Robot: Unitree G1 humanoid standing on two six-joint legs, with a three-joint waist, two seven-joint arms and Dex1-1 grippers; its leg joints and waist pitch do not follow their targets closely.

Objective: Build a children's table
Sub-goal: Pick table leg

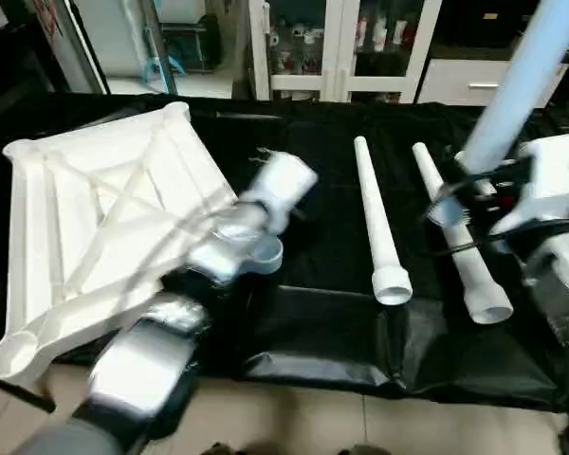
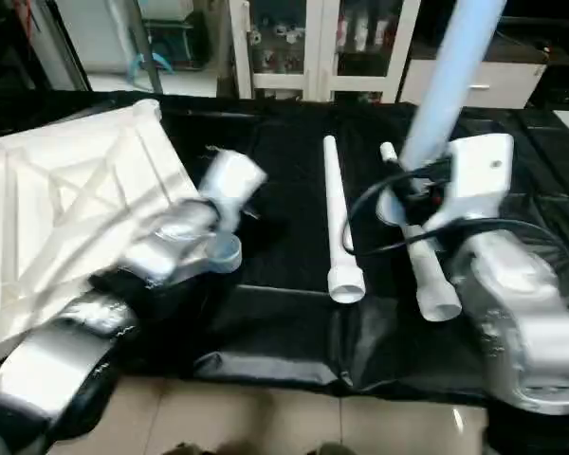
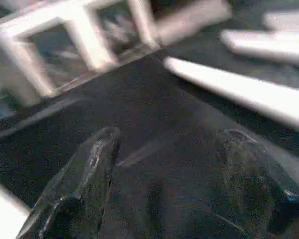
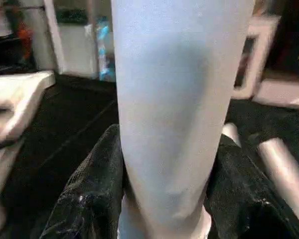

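white top (image 1: pixel 104 218) lying underside up on the black-covered counter (image 1: pixel 322 332), ribs and x-brace showing, round sockets at the corners, near corner hanging past the counter's front edge. taken as the landmark below.

just right of the top, reaching out over the counter: left arm (image 1: pixel 171 332), silver, its wrist above the top's right edge. left end effector (image 3: pixel 164 179) spread wide, 2 black fingers (image 3: pixel 84 184) well apart with only black cover between them, pinching nothing.

further right of the top, 3 legs flat on the counter, roughly side by side, narrow ends pointing away, wide open ends toward the front edge: nearer leg (image 1: pixel 377 227), then second leg (image 1: pixel 460 242) just beyond it, then third leg partly hidden behind the right end effector, apart from each other. second leg partly crossed by the right arm's black cable.

farthest right from the top: right end effector (image 4: pixel 164 199) pinching a fourth leg (image 4: pixel 174 99), a finger pressed against either side of the tube near its lower end. fourth leg held raised off the counter, nearly upright with a lean, running up and out past the head view's upper edge (image 1: pixel 522 76). lower end of that leg hovering above the second leg on the counter; touching or not, cannot tell.

beyond the counter, behind the top: white cabinets with glass doors (image 1: pixel 332 47).
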